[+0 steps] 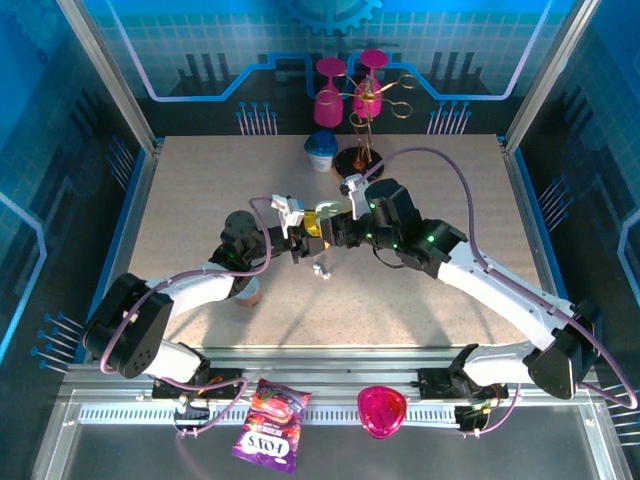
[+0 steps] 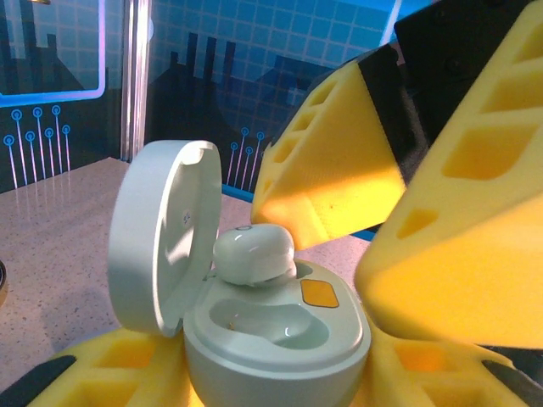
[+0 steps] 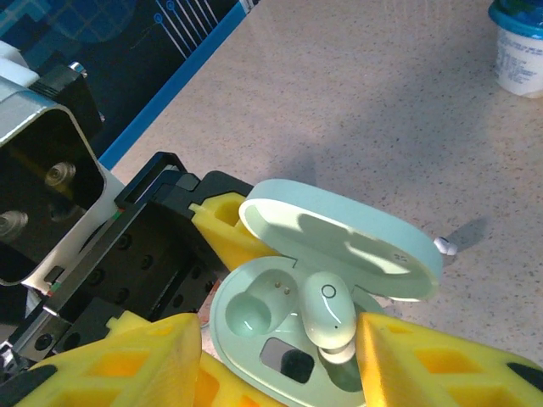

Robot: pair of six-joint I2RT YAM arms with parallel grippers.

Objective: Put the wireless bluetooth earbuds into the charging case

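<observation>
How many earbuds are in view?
2: one pale rounded plastic earbud in the open pale-green charging case; another earbud on the table nearby. Others may be hidden.

At the far edge of the bench (image 1: 180,200), near its middle, we see a gold rack (image 1: 362,135) on a dark round base, with pink stemmed glasses (image 1: 328,105) hanging upside down from its arms. Just left of that base a small white cup (image 1: 321,152) with a blue top stands upright. On the metal frame (image 1: 120,412) in front of the near edge lie a purple snack packet (image 1: 270,425), left of middle, and a pink heart-shaped object (image 1: 382,411), right of middle, apart from each other.
</observation>
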